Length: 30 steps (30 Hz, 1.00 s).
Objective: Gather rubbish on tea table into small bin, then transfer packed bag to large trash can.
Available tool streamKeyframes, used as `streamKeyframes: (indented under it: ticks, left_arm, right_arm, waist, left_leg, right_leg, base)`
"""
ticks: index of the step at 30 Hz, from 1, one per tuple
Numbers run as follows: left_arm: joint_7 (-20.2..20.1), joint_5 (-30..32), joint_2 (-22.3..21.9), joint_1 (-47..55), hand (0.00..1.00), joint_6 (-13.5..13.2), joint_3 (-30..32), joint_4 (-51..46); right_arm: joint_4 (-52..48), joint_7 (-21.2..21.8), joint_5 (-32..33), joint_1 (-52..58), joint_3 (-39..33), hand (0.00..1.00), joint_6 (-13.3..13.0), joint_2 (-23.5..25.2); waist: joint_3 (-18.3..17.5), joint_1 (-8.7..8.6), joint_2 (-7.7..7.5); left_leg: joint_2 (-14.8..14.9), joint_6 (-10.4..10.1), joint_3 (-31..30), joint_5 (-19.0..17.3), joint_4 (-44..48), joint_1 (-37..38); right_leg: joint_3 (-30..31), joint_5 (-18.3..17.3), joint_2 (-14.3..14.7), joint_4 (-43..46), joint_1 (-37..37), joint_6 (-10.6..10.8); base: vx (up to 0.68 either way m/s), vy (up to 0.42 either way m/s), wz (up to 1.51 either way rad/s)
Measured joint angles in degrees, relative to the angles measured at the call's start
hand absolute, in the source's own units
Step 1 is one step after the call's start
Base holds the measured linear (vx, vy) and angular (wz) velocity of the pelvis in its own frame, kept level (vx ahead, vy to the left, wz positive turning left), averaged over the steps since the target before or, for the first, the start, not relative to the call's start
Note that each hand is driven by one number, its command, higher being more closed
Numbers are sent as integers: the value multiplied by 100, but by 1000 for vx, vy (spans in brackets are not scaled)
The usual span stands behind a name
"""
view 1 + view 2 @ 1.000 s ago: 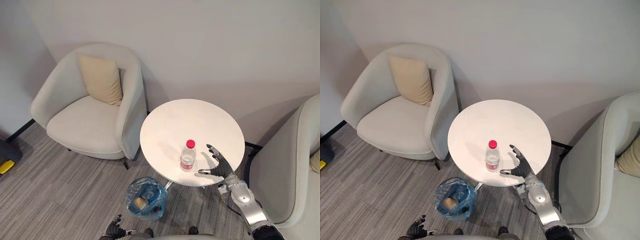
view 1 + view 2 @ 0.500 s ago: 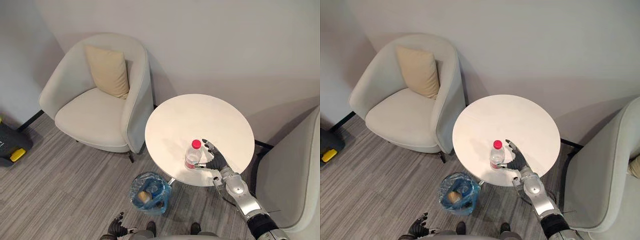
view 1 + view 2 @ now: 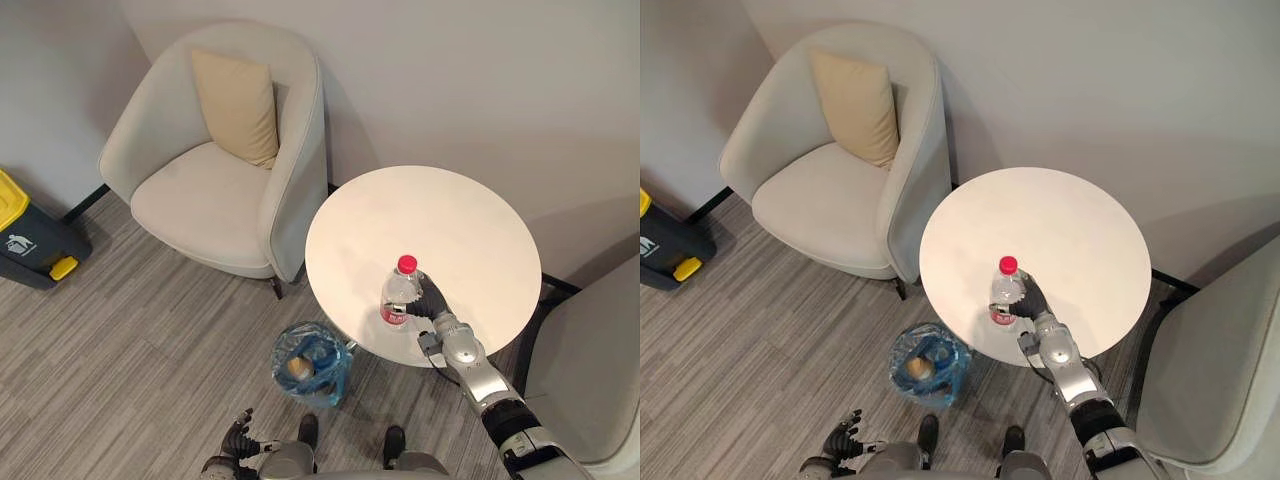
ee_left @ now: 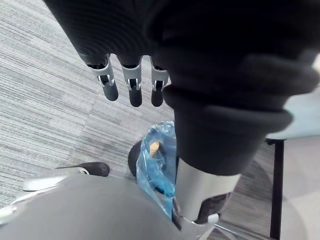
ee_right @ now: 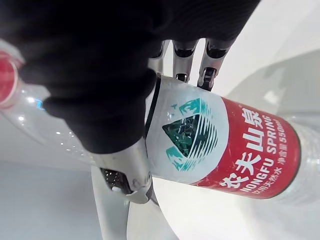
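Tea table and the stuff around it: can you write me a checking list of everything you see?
Surface: round white tea table, bare apart from one bottle.
Job's things: clear bottle with a red cap, upright near the table's near edge; small bin lined with a blue bag on the floor beside the table, something tan inside; large trash can, dark with a yellow lid, by the wall.
Clutter: nothing seen.
Robot hands: right robot hand curled round the bottle; left robot hand hanging low, fingers straight, holding nothing.
Cables: nothing seen.
Surroundings: pale armchair with a tan cushion; second armchair; grey striped floor.
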Motion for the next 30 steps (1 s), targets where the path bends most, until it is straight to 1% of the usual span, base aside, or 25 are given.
streamKeyframes:
  ticks: [3,4,5,10,12,17,18,20,23,27,30]
  left_arm:
    - [45,-10,-5,-13,0,0,-1,-14]
    - [49,-12,-10,-43,0,5,-7,-13]
    - [51,-11,-14,-55,0,5,-12,-21]
    - [53,-10,-27,-47,0,9,-11,-62]
    - [52,-9,-28,-48,0,10,-11,-73]
    - [53,1,-36,-47,0,17,5,-84]
    - [53,3,-38,-47,0,17,8,-84]
    - [54,4,-39,-47,0,17,33,-83]
    - [59,34,-27,-28,0,18,47,-76]
    - [60,54,-12,-31,0,19,49,-51]
    - [61,56,32,-39,0,18,50,-30]
  right_arm:
    - [142,-2,58,-87,36,100,2,22]
    - [180,0,61,-84,37,100,26,16]
    - [186,0,62,-85,40,100,49,20]
    - [135,2,179,-71,36,100,50,28]
    - [-37,0,179,19,2,100,52,22]
    - [-1417,1,174,678,-194,100,22,23]
    - [-1554,0,170,737,-221,100,10,24]
    - [-2057,-1,147,993,-329,100,-40,21]
    - [-2452,4,-37,1199,-374,100,-83,24]
    - [-2841,12,-70,1446,-399,100,-159,30]
    - [-3168,13,-83,1688,-479,100,-204,65]
  waist:
    - [18,46,7]
    - [20,104,7]
    - [29,114,13]
    - [43,116,26]
    - [44,116,25]
    - [44,100,23]
    - [44,96,23]
    - [40,56,5]
    - [37,-22,-26]
    - [16,-52,-56]
    - [-51,-69,-135]
  left_leg:
    - [0,0,-14,0,11,-32]
    - [0,0,-17,0,12,-34]
    - [0,0,-31,0,13,-40]
    - [0,0,-54,0,17,-32]
    - [1,-1,-67,0,15,-16]
    - [17,-1,-16,-2,-11,50]
    - [17,-1,-2,-2,-12,61]
    - [18,0,29,-3,-12,91]
    - [32,-1,110,-3,-29,160]
    - [50,-1,247,-4,-79,255]
    - [69,-1,334,-5,-104,267]
  right_leg:
    - [-21,-8,0,2,-19,-4]
    - [-26,-13,1,3,-19,-7]
    - [-43,-19,1,3,-17,-9]
    - [-70,-78,-7,76,-20,3]
    - [-80,-112,-12,128,-21,-5]
    - [-12,-142,-7,191,-21,-5]
    - [5,-142,-7,195,-21,-5]
    - [40,-141,-8,212,-19,-4]
    - [123,-141,0,248,-13,-4]
    - [259,-139,13,279,-23,-4]
    - [351,-133,32,279,-68,-5]
  base:
    - [5,-1,2]
    - [3,-2,5]
    - [-1,-3,5]
    - [-7,-1,3]
    - [-11,-1,4]
    - [-7,1,-5]
    - [-26,8,-13]
    - [-24,6,-8]
    - [-41,3,-12]
    - [-31,3,-19]
    - [-12,0,-15]
